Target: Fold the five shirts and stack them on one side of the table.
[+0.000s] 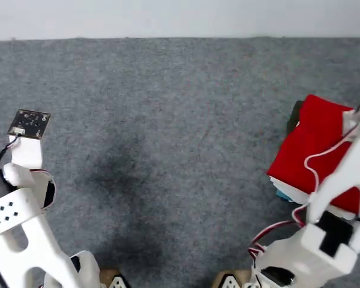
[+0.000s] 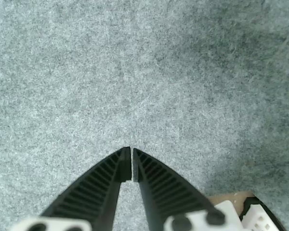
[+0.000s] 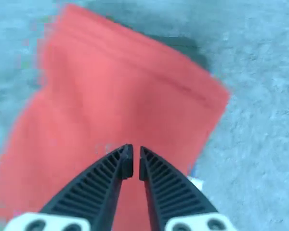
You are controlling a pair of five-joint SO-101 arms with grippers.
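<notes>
One stack (image 1: 286, 189), red shirt (image 1: 312, 150) topmost; two pincers (image 2: 132, 151) (image 3: 133, 148) closed.

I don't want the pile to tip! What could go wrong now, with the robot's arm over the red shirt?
1. The right pincer hangs shut over the folded red cloth shirt; dragging as it leaves might rumple the top fold.
2. Under it, white and teal shirt edges peek out, so the pile isn't square; a nudge may slide it.
3. The arm's thin white cable crosses the pile and could snag.
</notes>
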